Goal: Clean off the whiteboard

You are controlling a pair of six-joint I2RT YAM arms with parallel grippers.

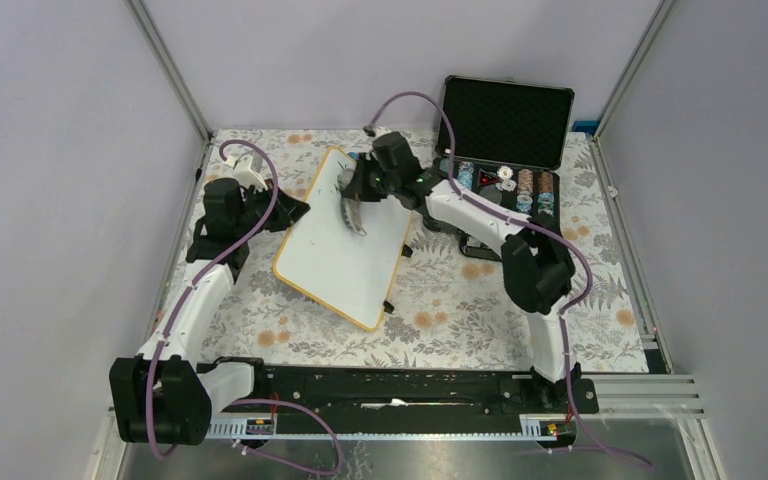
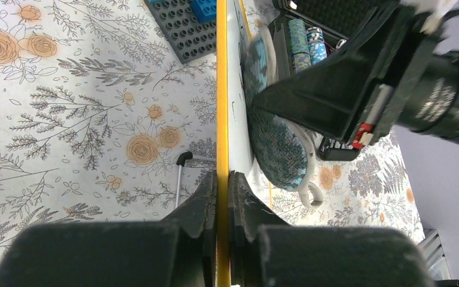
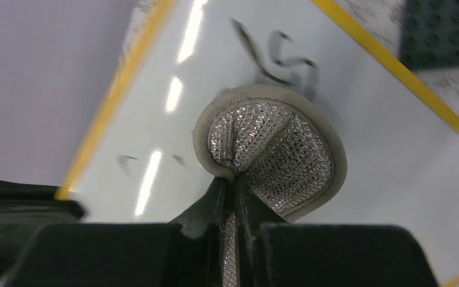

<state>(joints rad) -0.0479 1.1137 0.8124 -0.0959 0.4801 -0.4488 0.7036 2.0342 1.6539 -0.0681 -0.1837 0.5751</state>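
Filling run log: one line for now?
left gripper: shut on whiteboard rim | right gripper: shut on cloth pad, against whiteboard | black marks: present

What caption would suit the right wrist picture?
Right gripper pinches a silvery mesh pad against the whiteboard, beside black scribbles.

The left arm point(image 1: 188, 310) and the right arm point(image 1: 552, 340) are white with big black joints. A thin purple cable point(image 1: 410, 97) runs along each one. The left gripper point(image 2: 222, 179) and the right gripper point(image 3: 234, 185) are black with thick fingers point(image 2: 203, 200).
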